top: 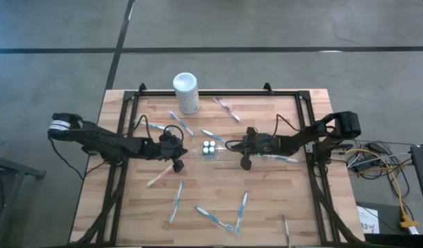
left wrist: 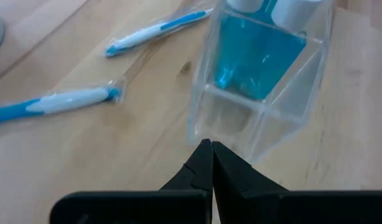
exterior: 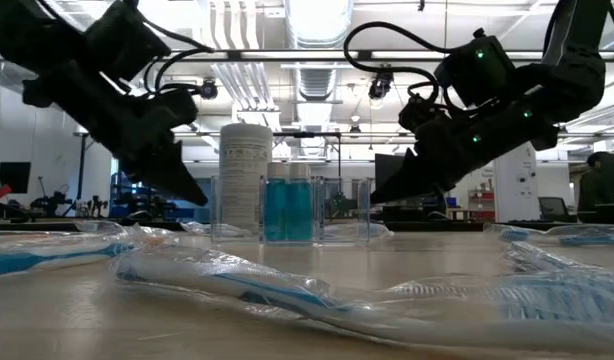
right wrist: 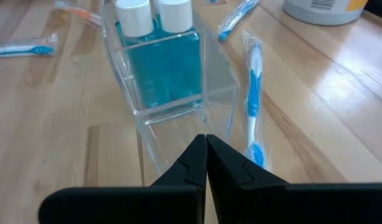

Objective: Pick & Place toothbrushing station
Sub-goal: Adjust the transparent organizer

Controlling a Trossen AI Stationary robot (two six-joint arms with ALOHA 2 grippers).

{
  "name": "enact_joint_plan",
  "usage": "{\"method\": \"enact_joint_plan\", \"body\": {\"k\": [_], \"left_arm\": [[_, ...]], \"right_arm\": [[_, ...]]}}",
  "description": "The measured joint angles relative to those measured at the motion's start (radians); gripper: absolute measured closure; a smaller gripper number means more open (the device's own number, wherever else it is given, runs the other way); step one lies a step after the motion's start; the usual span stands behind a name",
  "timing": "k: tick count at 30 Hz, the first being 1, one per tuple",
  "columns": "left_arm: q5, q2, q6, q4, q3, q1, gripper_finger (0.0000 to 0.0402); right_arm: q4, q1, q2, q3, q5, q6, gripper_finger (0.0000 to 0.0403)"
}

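Station [top: 209,149] sat mid-table in the high view, clear plastic with two white-capped blue bottles inside, between both grippers. Left gripper [top: 177,164] was just to its left, fingers pinched together, empty. Right gripper [top: 245,162] was just to its right, likewise clenched on nothing. White canister [top: 186,92] stood at the far edge, well apart. Wrapped toothbrushes [top: 176,202] were scattered all over the wooden table [top: 129,220]; one lay under the right arm, none between grippers and station. Cables ran off the right side onto grey floor.

Low view: station [exterior: 287,209] stood upright at centre, canister [exterior: 245,179] just behind it on the left. Both grippers hung above the tabletop on either side, tips angled down towards it, left gripper [exterior: 199,197] and right gripper [exterior: 377,197] not touching it. A wrapped toothbrush [exterior: 287,290] lay across the foreground. Behind was a lab with ceiling lights, ducts and benches.

Left wrist view: closed fingertips [left wrist: 211,149] pointed at the station's [left wrist: 259,81] empty clear compartment, very near; contact unclear. Two toothbrushes [left wrist: 54,104] lay beside it.

Right wrist view: closed fingertips [right wrist: 206,144] were right at the station's [right wrist: 172,74] near wall. One toothbrush [right wrist: 254,93] lay just beside it, canister [right wrist: 325,9] beyond.
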Motion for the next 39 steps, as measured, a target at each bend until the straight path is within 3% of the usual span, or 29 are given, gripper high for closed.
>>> {"method": "enact_joint_plan", "body": {"k": [12, 24, 33, 39], "left_arm": [[-0.003, 0.161, 0.037, -0.019, 0.107, 0.031, 0.04], [0.009, 0.213, 0.063, -0.023, 0.127, 0.047, 0.04], [0.019, 0.151, 0.057, -0.105, 0.138, 0.047, 0.0394], [0.015, 0.04, 0.057, -0.301, 0.157, 0.047, 0.0389]], "right_arm": [[-0.004, 0.005, -0.002, 0.001, -0.001, 0.008, 0.0394], [-0.004, 0.024, -0.003, 0.0, -0.008, 0.015, 0.0394], [-0.002, 0.024, -0.005, -0.005, -0.007, 0.008, 0.0394], [-0.049, 0.024, -0.009, -0.006, -0.006, -0.007, 0.0394]]}}
